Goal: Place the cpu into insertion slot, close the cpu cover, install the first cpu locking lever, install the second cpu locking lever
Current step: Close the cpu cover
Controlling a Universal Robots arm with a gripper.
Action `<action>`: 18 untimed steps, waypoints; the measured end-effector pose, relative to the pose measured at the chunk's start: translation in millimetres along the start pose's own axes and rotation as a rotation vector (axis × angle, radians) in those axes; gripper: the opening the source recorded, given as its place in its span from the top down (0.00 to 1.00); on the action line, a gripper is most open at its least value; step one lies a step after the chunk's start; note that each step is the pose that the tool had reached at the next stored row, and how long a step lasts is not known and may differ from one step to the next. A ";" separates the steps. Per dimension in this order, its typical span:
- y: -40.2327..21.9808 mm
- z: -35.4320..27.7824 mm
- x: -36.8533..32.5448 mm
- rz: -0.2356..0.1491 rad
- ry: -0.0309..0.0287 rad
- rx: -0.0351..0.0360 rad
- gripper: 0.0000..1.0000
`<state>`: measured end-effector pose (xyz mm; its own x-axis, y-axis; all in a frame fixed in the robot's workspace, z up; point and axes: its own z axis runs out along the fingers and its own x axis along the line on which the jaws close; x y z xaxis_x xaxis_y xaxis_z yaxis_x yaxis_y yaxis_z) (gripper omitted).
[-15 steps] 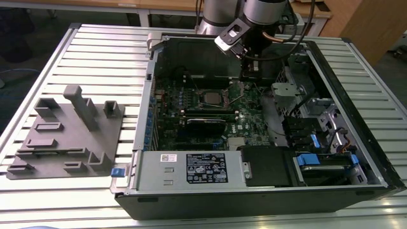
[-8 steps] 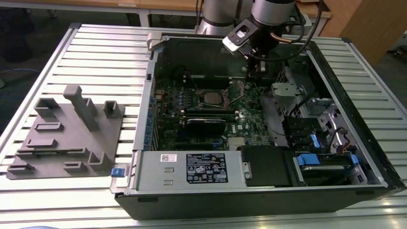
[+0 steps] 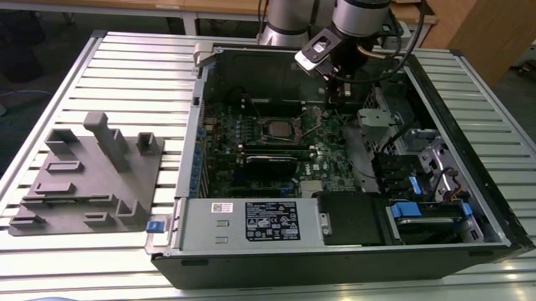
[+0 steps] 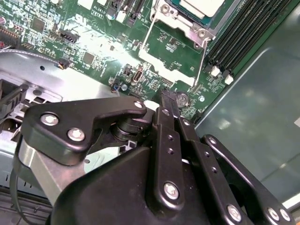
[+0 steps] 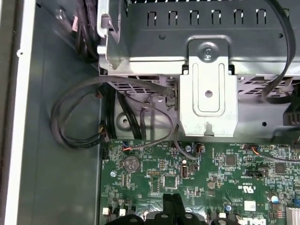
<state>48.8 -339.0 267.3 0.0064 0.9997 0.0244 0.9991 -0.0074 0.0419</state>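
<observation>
Exterior view: slatted table (image 3: 125,63), open case (image 3: 335,266)

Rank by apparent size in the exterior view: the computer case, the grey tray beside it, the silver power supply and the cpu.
Largest to smallest:
1. computer case
2. grey tray
3. silver power supply
4. cpu, clearly the smallest
No two look close enough to tie.

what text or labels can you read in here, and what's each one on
Black label on the power supply: print too small to read.
White sticker beside it: print too small to read.
White markings on the motherboard, first wrist view: too fine to read reliably.
Nothing can be quoted.
</observation>
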 end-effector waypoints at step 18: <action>1.4 21.3 -0.5 0.000 -0.0060 0.0000 0.89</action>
<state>51.1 -339.0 246.1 0.0063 0.9998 0.0184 0.9991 -0.0071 0.0419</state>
